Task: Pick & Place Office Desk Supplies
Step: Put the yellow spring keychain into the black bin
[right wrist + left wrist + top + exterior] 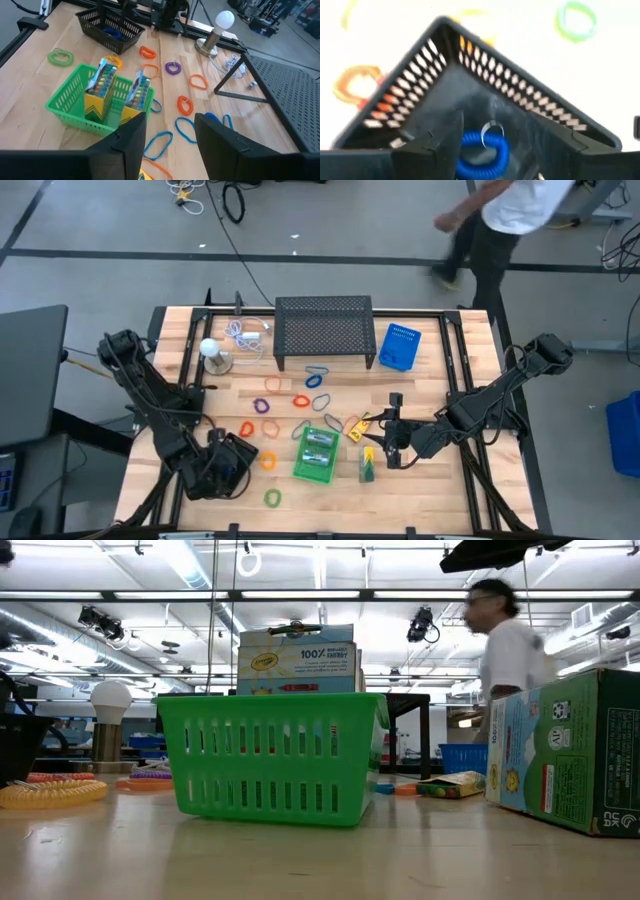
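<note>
L gripper (228,470) is positioned over the black basket (107,25) at the near-left table corner, fingers spread; a blue loop (482,152) lies inside, below them, not held. R gripper (385,442) is held above a crayon box (367,463), fingers apart, nothing pinched. Two crayon boxes (100,92) stand in the green basket (317,455) at centre. Further loops (300,395) are scattered mid-table. A person (495,225) is seen beyond the table.

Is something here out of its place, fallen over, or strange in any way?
One crayon box lies flat on the table beside the green basket, while two others stand inside it. Many loops are still scattered loose. The left gripper is above a black basket with a blue loop in it.
</note>
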You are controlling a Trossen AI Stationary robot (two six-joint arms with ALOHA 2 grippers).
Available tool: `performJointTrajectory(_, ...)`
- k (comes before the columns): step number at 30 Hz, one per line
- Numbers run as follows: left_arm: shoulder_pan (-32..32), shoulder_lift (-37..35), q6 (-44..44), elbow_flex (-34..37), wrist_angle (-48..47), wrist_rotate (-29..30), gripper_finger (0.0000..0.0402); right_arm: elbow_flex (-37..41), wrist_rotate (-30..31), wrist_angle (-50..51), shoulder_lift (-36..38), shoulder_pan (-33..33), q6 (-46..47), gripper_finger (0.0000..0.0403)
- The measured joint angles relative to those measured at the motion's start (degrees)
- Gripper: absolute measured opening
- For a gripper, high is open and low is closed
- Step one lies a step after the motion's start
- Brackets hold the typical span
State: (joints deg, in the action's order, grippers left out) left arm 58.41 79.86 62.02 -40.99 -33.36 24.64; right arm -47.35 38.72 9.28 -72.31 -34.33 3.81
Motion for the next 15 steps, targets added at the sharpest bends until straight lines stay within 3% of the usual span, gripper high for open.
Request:
performJointTrajectory(9,-0.1,-5.6,-6.6,0.0,1.6,14.3,0.0231,0.0,0.0,0.0,0.0,0.0,-0.2,0.0176)
performJointTrajectory(15,-4.3,-6.0,-15.6,0.0,8.6,15.5,0.0242,0.0,0.0,0.0,0.0,0.0,-0.2,0.0176)
